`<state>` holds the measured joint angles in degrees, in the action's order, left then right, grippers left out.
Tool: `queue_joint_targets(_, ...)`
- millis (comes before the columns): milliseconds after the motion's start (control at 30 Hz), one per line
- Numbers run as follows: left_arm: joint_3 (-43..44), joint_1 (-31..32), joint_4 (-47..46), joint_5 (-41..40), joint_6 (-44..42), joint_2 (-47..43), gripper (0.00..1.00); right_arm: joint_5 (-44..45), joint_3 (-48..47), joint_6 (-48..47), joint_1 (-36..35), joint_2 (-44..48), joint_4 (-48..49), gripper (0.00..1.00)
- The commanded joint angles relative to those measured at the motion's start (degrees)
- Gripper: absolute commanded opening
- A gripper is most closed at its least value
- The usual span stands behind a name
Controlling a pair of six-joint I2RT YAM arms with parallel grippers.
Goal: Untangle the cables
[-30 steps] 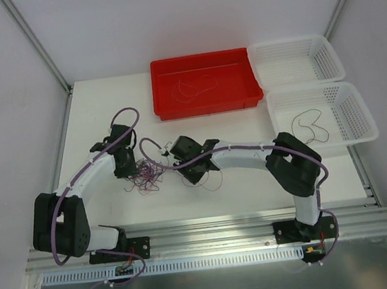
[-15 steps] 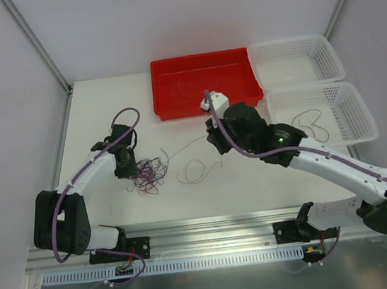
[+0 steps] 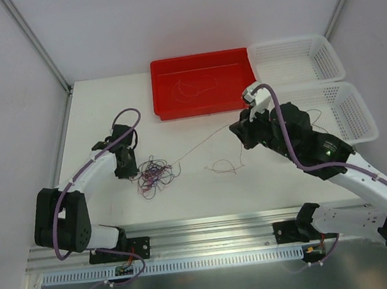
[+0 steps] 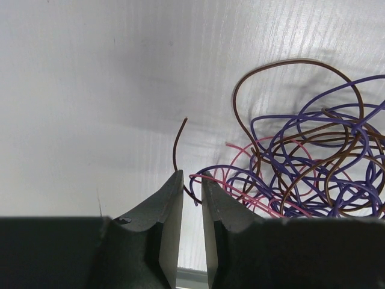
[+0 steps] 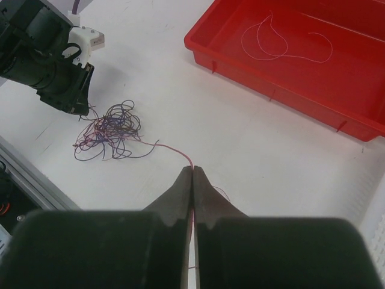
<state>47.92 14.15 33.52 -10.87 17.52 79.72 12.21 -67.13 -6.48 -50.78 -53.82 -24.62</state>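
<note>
**Right arm [image 3: 323, 150] swung right, dragging one strand out**
Right jaws clenched on a reddish strand [image 3: 207, 140], taut from the knot [image 3: 155, 175] on the counter [image 3: 103, 106]. Left jaws nearly shut at the knot's edge, grip unclear. Red tray [image 3: 207, 109] and basket [image 3: 350, 139] each held one strand; most stayed tangled

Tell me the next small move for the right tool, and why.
Probably draw the right tool away from the tangled bundle of thin purple, brown and pink wires: its shut jaws pinch a thin pink wire strand whose far end trails into that bundle.
</note>
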Motion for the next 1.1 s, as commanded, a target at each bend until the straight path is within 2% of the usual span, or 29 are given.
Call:
queue_joint_targets(0, 1.8, -0.4, 1.6, 0.5, 0.9, -0.3, 0.18, -1.4, -3.2, 0.1, 0.6, 0.0, 2.0, 0.01)
queue_joint_targets(233, -0.1, -0.4, 1.4, 4.6, 3.7, -7.6, 0.25, -3.9, -8.4, -1.7, 0.6, -4.0, 1.2, 0.01)
queue_joint_targets(267, -0.5, -0.4, 1.4, 6.5, 4.8, -10.4, 0.35, -4.1, -9.0, -1.7, 0.6, -4.4, 0.8, 0.01)
queue_joint_targets(333, -2.3, -0.4, 1.2, 9.2, 9.6, -13.6, 0.45, -5.2, -9.2, -1.7, 0.6, -5.8, 1.0, 0.01)
queue_joint_targets(367, -3.2, -0.4, 0.3, 12.6, 13.5, -16.9, 0.53, -5.6, -9.5, -1.5, 0.5, -6.2, 1.2, 0.01)
queue_joint_targets(500, -8.4, -0.1, -2.6, 17.8, 23.2, -24.5, 0.69, -7.9, -9.3, -0.6, 0.4, -7.9, 1.8, 0.01)
queue_joint_targets(667, -15.4, 2.7, -7.2, 21.0, 31.4, -28.8, 0.69, -9.7, -9.3, -0.4, 0.5, -9.0, 2.4, 0.01)
queue_joint_targets(733, -16.4, 5.1, -8.9, 18.5, 33.5, -28.3, 0.69, -10.2, -9.2, -0.3, 0.5, -9.4, 2.4, 0.01)
queue_joint_targets(800, -16.4, 8.5, -10.2, 16.0, 34.9, -26.6, 0.68, -10.6, -9.2, 0.1, 0.4, -9.8, 2.4, 0.01)
queue_joint_targets(933, -16.7, 11.4, -14.5, 12.8, 37.2, -22.7, 0.67, -11.5, -8.8, 0.5, 0.3, -10.3, 2.6, 0.01)
queue_joint_targets(1033, -16.2, 12.3, -16.7, 11.8, 38.2, -18.5, 0.63, -11.5, -8.7, 0.6, 0.2, -10.2, 2.3, 0.01)
queue_joint_targets(1067, -16.0, 12.5, -16.7, 11.2, 38.2, -16.3, 0.58, -11.3, -8.8, 0.6, 0.2, -10.1, 2.0, 0.01)
